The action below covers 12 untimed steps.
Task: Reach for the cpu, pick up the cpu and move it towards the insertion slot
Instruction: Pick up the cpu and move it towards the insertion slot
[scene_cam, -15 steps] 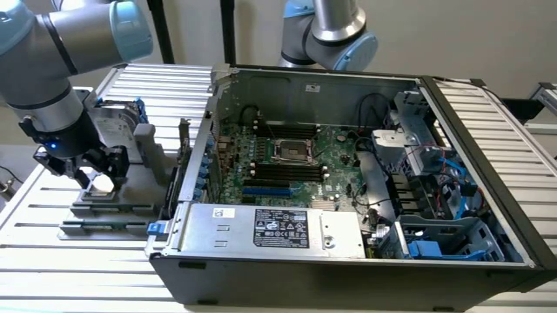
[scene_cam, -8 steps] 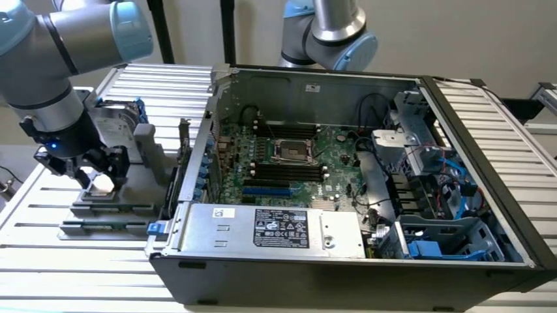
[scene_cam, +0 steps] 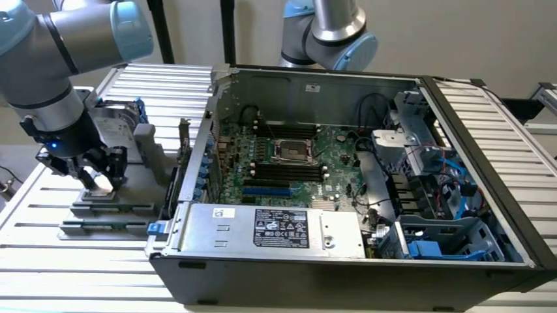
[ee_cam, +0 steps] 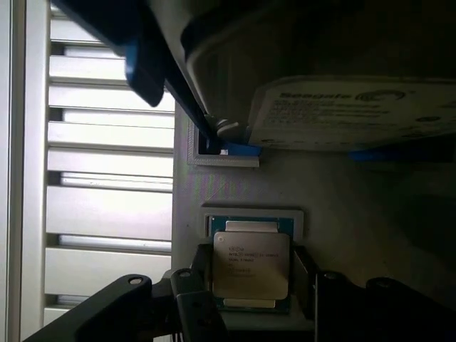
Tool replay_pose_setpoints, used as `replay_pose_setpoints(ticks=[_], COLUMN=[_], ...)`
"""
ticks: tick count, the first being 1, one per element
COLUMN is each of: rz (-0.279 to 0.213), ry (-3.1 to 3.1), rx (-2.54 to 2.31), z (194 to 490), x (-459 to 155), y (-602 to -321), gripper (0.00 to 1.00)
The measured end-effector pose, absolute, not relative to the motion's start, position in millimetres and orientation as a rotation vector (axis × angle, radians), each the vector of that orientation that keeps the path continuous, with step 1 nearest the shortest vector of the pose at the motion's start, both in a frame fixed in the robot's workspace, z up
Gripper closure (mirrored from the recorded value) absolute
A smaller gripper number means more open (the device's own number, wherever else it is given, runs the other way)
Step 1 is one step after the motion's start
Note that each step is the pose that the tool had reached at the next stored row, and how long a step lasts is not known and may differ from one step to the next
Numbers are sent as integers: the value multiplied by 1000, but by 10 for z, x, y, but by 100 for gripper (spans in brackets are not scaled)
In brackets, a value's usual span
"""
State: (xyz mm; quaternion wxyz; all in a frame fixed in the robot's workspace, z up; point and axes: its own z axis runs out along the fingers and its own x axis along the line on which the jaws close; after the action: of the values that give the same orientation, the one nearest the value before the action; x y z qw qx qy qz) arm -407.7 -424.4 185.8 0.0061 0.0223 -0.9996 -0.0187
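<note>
Exterior view: you have the claw (scene_cam: pixel 98 185) down over the grey fixture (scene_cam: pixel 109 218) near the bench (scene_cam: pixel 52 267) edge on the exterior view's left. Its fingers are apart, one on each side of the cpu (scene_cam: pixel 96 193), which lies flat in the fixture. The open computer case (scene_cam: pixel 348 261) stands just beside the fixture. Inside it, the insertion slot (scene_cam: pixel 291 151) sits on the green motherboard (scene_cam: pixel 335 147), well apart from the cpu.

Wrist view: your claw (ee_cam: pixel 251 276) straddles the cpu (ee_cam: pixel 251 262), with dark fingers (ee_cam: pixel 308 274) close to two opposite edges. You cannot tell whether they touch it. The cpu lies silver top up in its pale holder (ee_cam: pixel 299 217). A Seagate hard drive (ee_cam: pixel 342 114) sits nearby on the same fixture.
</note>
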Motion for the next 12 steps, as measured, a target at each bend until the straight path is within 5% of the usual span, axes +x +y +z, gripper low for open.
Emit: replay_pose_setpoints(ticks=[12], rz=[-61], ry=[-3128], rx=[70], z=[2114], x=[-4076], y=[-4244], gripper=[45])
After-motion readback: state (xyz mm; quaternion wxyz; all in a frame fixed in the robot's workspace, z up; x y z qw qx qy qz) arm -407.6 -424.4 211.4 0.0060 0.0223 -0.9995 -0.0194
